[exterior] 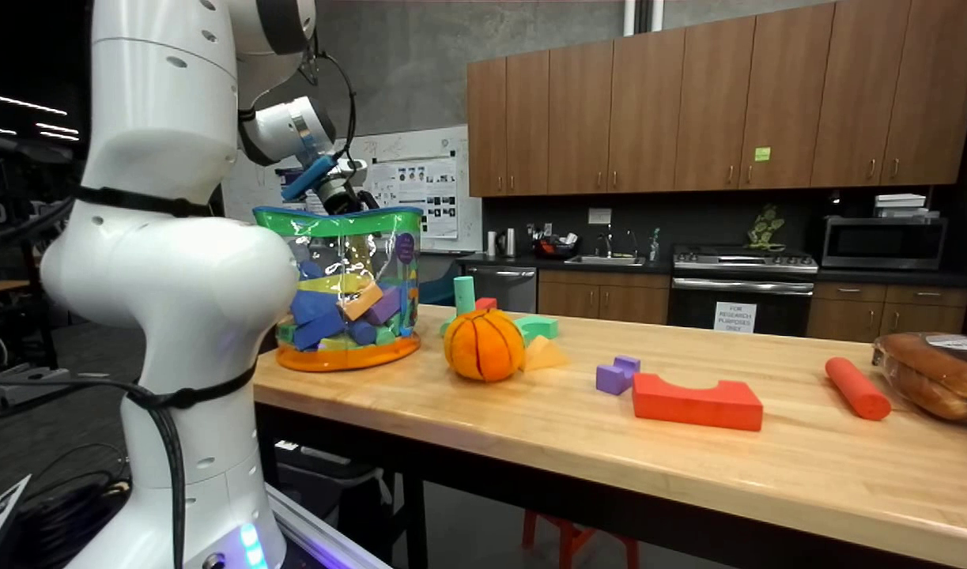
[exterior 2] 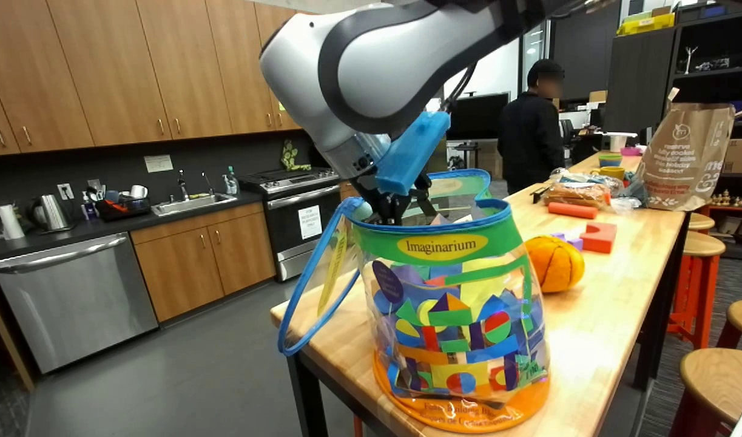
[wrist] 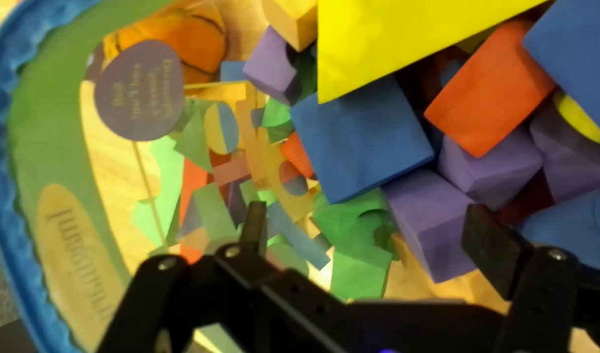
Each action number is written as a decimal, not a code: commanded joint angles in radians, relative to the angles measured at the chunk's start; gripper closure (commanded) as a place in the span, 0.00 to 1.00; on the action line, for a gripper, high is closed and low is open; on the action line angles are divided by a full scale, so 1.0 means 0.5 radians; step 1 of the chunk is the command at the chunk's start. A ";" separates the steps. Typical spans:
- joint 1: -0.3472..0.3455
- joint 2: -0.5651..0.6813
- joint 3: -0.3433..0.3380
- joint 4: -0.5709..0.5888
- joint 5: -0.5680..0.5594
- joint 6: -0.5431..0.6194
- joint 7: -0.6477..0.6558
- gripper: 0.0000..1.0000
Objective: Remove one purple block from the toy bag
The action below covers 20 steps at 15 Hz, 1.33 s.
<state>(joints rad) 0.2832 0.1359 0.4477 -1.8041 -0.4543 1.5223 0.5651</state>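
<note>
Toy bag (exterior 2: 455,346) is clear with green top band, blue edging, orange base; its wall carries a multicolour block-shape print, yellow oval label (exterior 2: 442,247), purple round label (exterior 2: 387,282). In the wrist view, purple block (wrist: 430,223) is plain violet; also a blue block (wrist: 363,142), bright yellow piece (wrist: 393,39), orange-red block (wrist: 491,90), green block (wrist: 361,269). Gripper (wrist: 372,234) is black. Arm (exterior 2: 416,70) is white with dark bands, bar (exterior 2: 413,152) at the wrist blue. Pumpkin (exterior: 485,344) is orange with dark lines. Arch block (exterior: 696,403) and cylinder (exterior: 857,387) are red. Table (exterior: 807,442) is pale wood grain, cabinets (exterior: 641,118) brown.
</note>
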 commanded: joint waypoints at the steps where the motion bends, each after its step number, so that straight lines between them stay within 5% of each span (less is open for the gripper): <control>1: 0.045 -0.122 -0.131 -0.141 0.312 0.151 -0.014 0.00; 8: 0.026 -0.217 -0.257 -0.425 0.594 0.674 0.065 0.00; 20: 0.011 -0.415 -0.275 -0.753 0.254 1.245 0.532 0.00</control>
<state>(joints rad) 0.2901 -0.0340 0.3071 -2.1426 -0.2884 2.1123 0.7819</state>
